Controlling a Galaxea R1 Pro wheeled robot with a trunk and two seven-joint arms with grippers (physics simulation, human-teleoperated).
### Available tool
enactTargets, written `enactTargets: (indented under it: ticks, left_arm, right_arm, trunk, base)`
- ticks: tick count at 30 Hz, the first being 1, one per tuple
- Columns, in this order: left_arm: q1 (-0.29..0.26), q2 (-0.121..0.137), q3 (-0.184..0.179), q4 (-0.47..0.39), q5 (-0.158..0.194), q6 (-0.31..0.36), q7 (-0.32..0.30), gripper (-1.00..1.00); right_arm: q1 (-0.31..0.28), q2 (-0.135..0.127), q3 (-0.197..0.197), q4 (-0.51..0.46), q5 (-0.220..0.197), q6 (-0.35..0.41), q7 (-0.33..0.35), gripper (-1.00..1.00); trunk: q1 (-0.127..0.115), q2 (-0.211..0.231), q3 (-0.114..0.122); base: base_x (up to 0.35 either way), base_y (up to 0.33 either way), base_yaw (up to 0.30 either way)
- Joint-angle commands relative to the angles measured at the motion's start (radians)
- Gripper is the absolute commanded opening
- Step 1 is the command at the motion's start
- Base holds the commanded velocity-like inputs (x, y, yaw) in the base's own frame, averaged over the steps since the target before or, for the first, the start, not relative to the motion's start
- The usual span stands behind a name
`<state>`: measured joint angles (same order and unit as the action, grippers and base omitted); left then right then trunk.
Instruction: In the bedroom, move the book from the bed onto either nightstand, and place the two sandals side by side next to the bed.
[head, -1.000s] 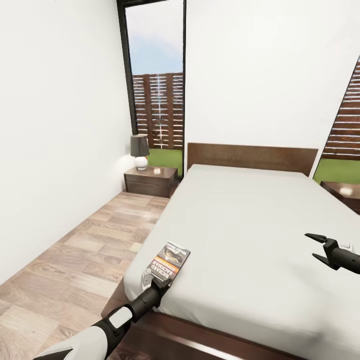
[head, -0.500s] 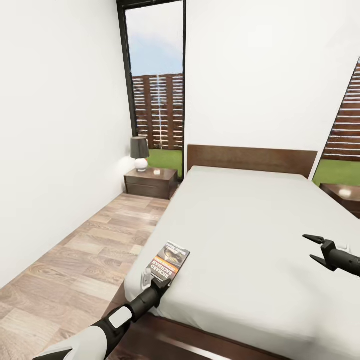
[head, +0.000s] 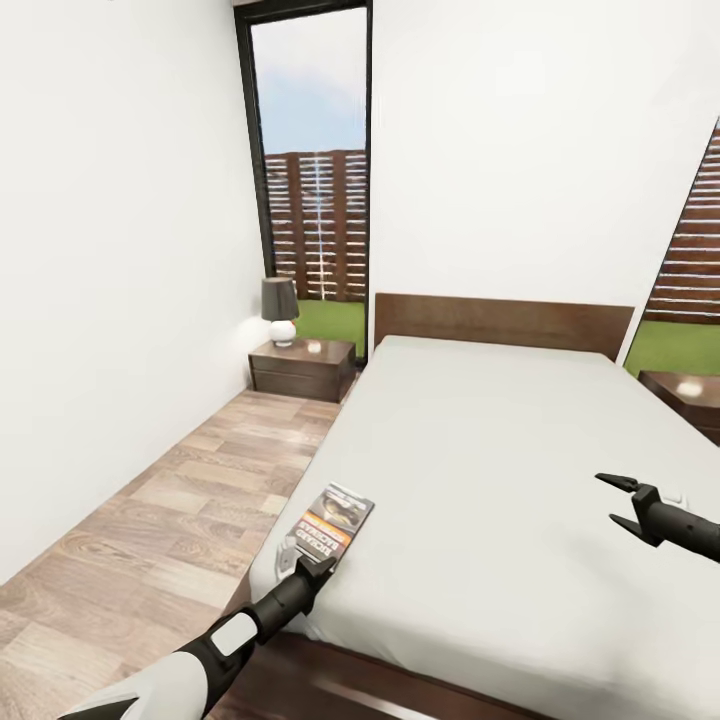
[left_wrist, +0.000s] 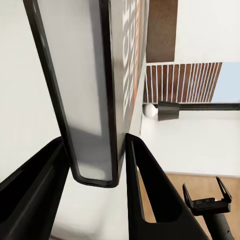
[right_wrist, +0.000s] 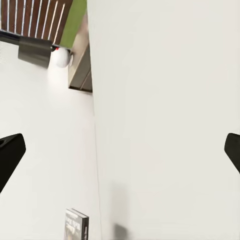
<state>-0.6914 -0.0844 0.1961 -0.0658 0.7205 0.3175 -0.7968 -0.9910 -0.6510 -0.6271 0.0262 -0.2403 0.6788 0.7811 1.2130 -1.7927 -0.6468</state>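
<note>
A: Bedroom status? White walls, wood floor (head: 150, 520), bed (head: 520, 470) centre; its far right edge is cut off.

B: Book (head: 332, 522) location: bed's near left corner, clamped by the left tool (head: 312, 567). Left wrist view shows the spine (left_wrist: 95, 100) between both fingers (left_wrist: 150, 200).

A: Right tool (head: 612, 502)?

B: Spread wide above the mattress, holding nothing. Nightstand (head: 302, 368) carries a lamp (head: 281, 310).

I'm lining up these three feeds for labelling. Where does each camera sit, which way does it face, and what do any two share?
Head view: on the head, facing forward and down over the bed; left gripper at the book, right gripper open.
Left wrist view: along the fingers, which flank the book.
Right wrist view: above the mattress, fingertips wide apart.
Shared: the lamp appears in all three; the book too.
</note>
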Motion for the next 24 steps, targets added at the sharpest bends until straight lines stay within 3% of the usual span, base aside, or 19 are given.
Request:
enactTargets:
  ticks: [1,5,12,24]
  left_arm:
    - [0.0,0.001,0.008,0.0,-0.002,0.007,-0.001,-1.0]
    - [0.0,0.002,0.007,0.0,-0.002,0.004,-0.001,-1.0]
    - [0.0,0.003,0.004,-0.027,-0.003,0.001,0.004,-1.0]
    - [0.0,0.021,0.002,-0.072,-0.004,0.002,0.002,-1.0]
  right_arm:
    - [-0.001,0.002,0.006,0.003,-0.011,0.002,0.001,1.0]
    - [-0.001,0.013,0.006,0.004,-0.01,-0.016,0.001,1.0]
    - [-0.001,0.026,0.008,0.002,-0.014,-0.08,0.008,1.0]
    - [-0.001,0.031,0.006,0.003,-0.011,-0.105,0.012,1.0]
  trunk:
    - [-0.004,0.007,0.002]
    - [-0.019,0.035,0.015]
    - [-0.019,0.035,0.015]
    - [-0.019,0.035,0.015]
  base:
    - [0.0,0.0,0.0]
    - [0.0,0.0,0.0]
    - [0.0,0.0,0.0]
    - [0.0,0.0,0.0]
